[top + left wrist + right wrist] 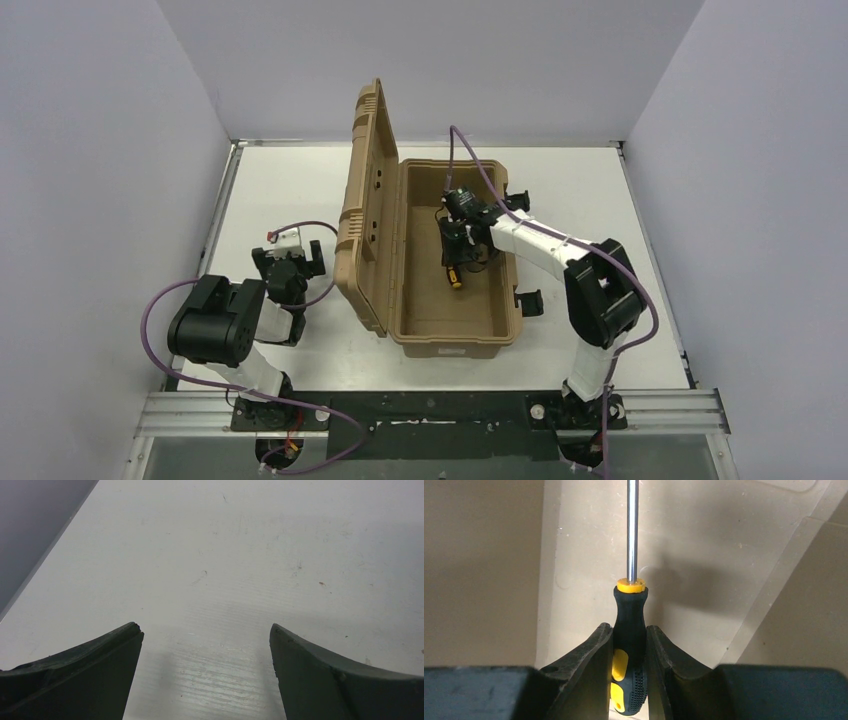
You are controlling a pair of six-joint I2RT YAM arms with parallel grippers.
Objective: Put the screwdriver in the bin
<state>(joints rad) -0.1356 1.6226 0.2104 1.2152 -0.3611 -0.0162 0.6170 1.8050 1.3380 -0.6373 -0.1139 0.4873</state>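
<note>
— Where's the screwdriver (pixel 630 609)?
— Inside the bin (pixel 455 345), its black-and-yellow handle clamped in the jaws of the right gripper (pixel 629 627), grey shaft pointing away along the tan interior.
— And the bin?
— Tan, on the surface (pixel 290 185), ribbed lid (pixel 365 200) standing open at its left.

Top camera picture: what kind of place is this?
Probably a robot test booth, not a home: a white table boxed in by plain walls, two robot arms bolted at its edge, the right hand holding a screwdriver inside a tan bin.
</note>
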